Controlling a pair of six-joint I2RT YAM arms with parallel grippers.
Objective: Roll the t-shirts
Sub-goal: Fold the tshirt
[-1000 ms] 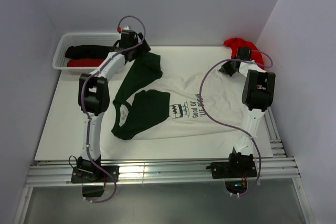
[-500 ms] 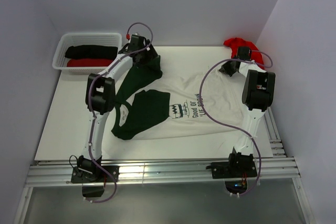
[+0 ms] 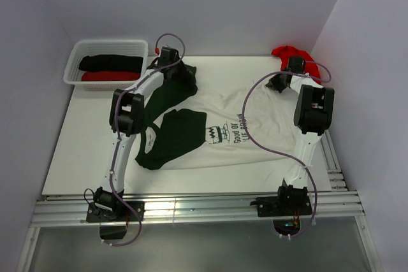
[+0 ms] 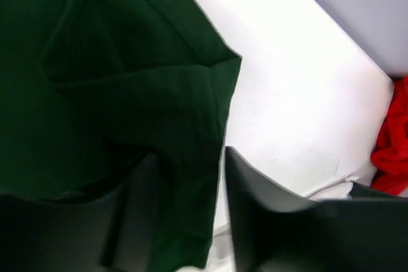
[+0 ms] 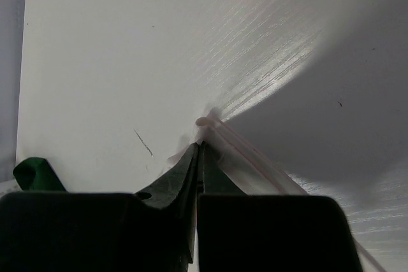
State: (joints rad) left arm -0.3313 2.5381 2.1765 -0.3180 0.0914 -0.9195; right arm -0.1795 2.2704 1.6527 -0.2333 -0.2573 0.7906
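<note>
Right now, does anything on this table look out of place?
Yes: a red tee lies crumpled in the far right corner, apart from the basket. The white tee lies wrinkled, one green sleeve seemingly folded over its front.

We see the t-shirt's dark green sleeve (image 4: 115,93) lying creased over the left of the white table (image 4: 299,106), its hem running down between the parted dark fingers (image 4: 268,221) of our left gripper (image 4: 189,164), with red fabric (image 4: 390,144) at the right edge.
</note>
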